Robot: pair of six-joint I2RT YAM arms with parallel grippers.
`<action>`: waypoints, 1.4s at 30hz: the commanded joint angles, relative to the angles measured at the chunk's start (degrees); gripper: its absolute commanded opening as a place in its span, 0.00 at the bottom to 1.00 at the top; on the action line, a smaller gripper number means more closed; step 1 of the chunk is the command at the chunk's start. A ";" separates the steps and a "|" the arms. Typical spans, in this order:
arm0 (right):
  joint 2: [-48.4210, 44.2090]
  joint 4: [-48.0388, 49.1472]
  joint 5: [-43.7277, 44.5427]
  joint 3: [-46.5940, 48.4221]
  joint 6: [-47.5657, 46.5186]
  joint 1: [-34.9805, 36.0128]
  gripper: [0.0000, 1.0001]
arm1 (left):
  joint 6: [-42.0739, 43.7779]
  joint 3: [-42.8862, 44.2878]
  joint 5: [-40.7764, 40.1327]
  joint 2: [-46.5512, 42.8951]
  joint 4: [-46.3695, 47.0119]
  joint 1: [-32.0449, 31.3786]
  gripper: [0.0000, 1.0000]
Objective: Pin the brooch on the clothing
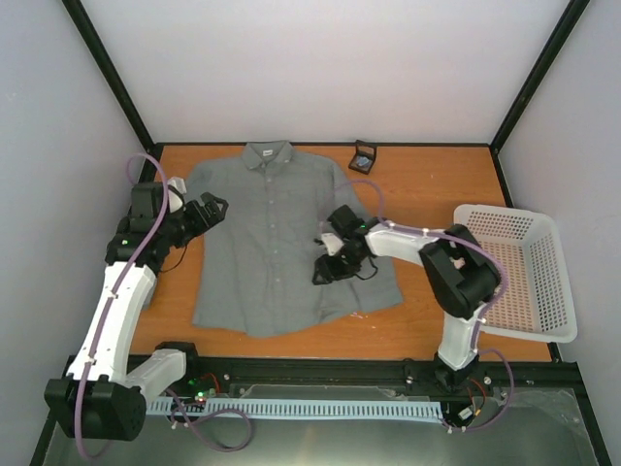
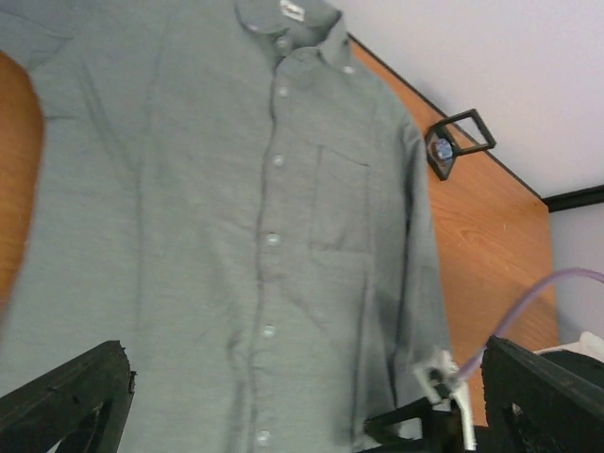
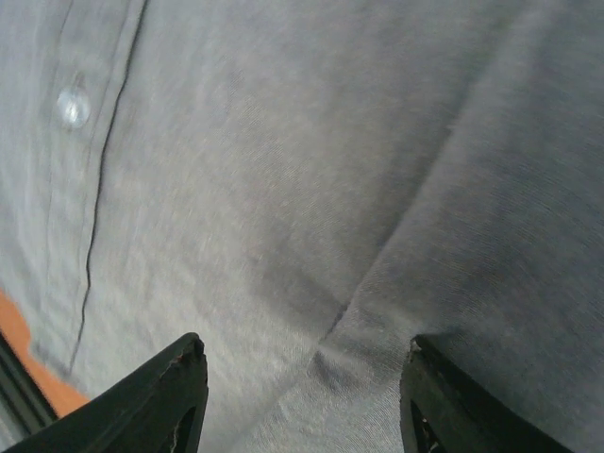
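The grey button-up shirt (image 1: 277,233) lies flat on the table, collar to the back; it also fills the left wrist view (image 2: 236,236) and the right wrist view (image 3: 302,189). The brooch (image 2: 443,148) sits in the small black square holder (image 1: 363,156) on the table behind the shirt's right shoulder. My left gripper (image 1: 209,212) is open and empty at the shirt's left edge, near the sleeve. My right gripper (image 1: 327,262) is open and empty, low over the shirt's right side, jaws either side of a sleeve seam (image 3: 363,297).
A white mesh basket (image 1: 524,267) stands at the table's right edge. Bare orange table (image 1: 427,189) shows between shirt and basket. Black frame posts rise at the back corners, and a rail runs along the front edge.
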 commanded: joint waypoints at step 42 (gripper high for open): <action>-19.59 -10.86 -4.77 -0.04 -5.14 -12.97 0.71 | -21.83 -15.44 -11.71 20.43 -10.91 17.60 0.04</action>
